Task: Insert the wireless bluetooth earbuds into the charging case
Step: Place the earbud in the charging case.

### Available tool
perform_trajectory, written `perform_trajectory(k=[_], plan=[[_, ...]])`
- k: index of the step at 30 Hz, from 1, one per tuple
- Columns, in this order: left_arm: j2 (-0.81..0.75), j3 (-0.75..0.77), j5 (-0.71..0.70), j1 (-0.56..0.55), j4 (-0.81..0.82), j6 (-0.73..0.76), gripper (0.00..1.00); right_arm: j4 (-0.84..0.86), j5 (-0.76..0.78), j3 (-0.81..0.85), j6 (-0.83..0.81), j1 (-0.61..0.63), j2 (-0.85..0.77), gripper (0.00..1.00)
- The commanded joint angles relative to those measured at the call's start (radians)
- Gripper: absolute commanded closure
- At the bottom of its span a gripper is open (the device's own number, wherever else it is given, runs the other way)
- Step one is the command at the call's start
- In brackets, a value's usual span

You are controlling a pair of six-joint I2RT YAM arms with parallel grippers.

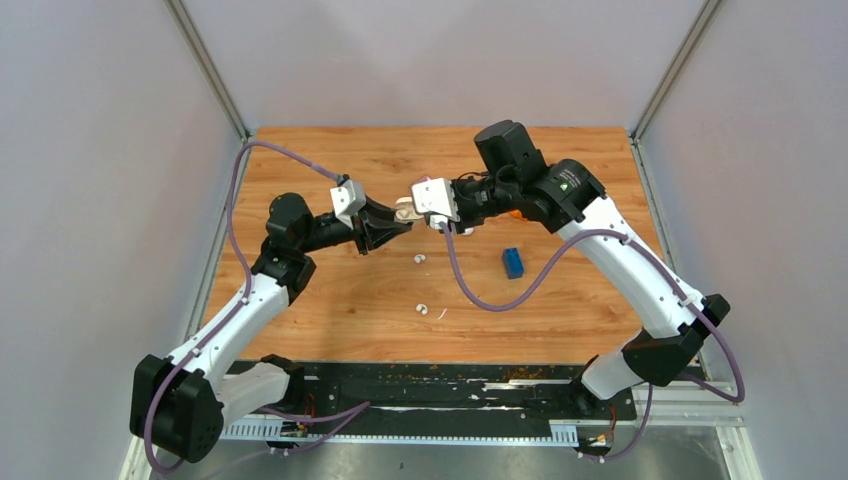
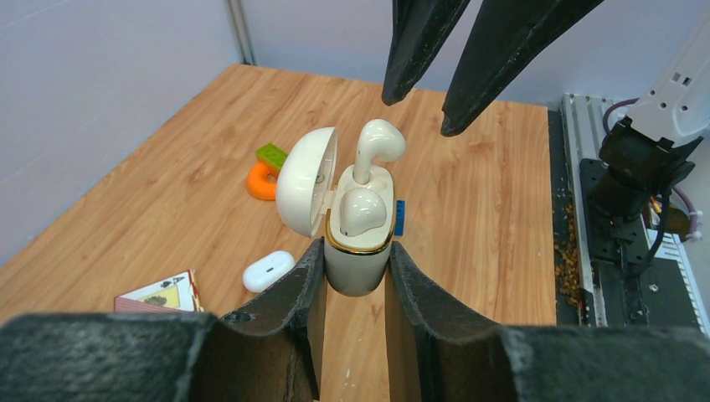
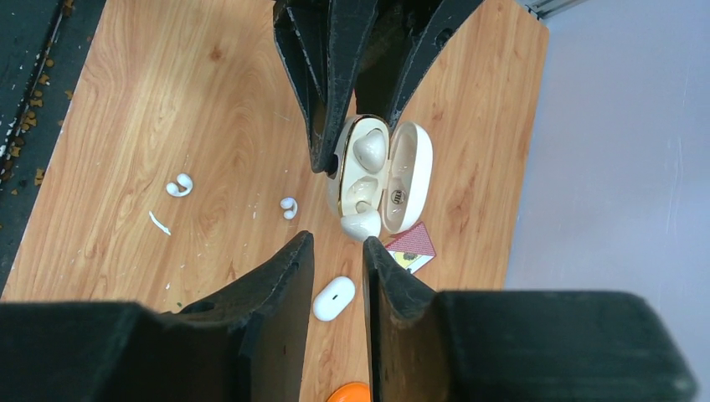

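My left gripper (image 2: 356, 249) is shut on the body of the cream-white charging case (image 2: 358, 264), holding it above the table with its lid (image 2: 303, 180) swung open to the left. One earbud (image 2: 365, 209) lies seated in the near socket. The other earbud (image 2: 377, 144) stands upright with its stem in the far socket and its head above the rim. My right gripper (image 3: 337, 244) is open and empty, its fingertips (image 2: 409, 67) just above that raised earbud without touching it. In the top view both grippers meet at the case (image 1: 405, 211) over the middle of the table.
On the table lie a plain white oval case (image 3: 333, 299), a card box (image 3: 410, 245), an orange ring (image 2: 261, 180) with a green block (image 2: 270, 155), and a blue block (image 1: 512, 262). Two small white curved pieces (image 3: 179, 185) (image 3: 288, 207) and a thin sliver (image 3: 158, 223) lie nearer the arm bases.
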Motion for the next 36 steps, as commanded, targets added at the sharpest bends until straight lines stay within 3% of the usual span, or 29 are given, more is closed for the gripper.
perform_trajectory(k=[1, 17, 27, 36], plan=[[-0.027, 0.006, 0.014, 0.000, 0.010, 0.020, 1.00, 0.030, 0.007, 0.037, -0.012, 0.008, 0.002, 0.71], [-0.024, 0.008, 0.024, -0.009, 0.010, 0.030, 1.00, 0.082, 0.025, 0.030, 0.001, 0.008, 0.036, 0.72], [-0.022, 0.012, 0.010, -0.013, 0.018, 0.023, 1.00, 0.069, 0.024, 0.031, 0.015, 0.021, 0.040, 0.84], [-0.016, 0.014, -0.020, -0.017, 0.025, 0.022, 1.00, 0.117, 0.109, 0.032, 0.149, 0.053, 0.059, 0.86]])
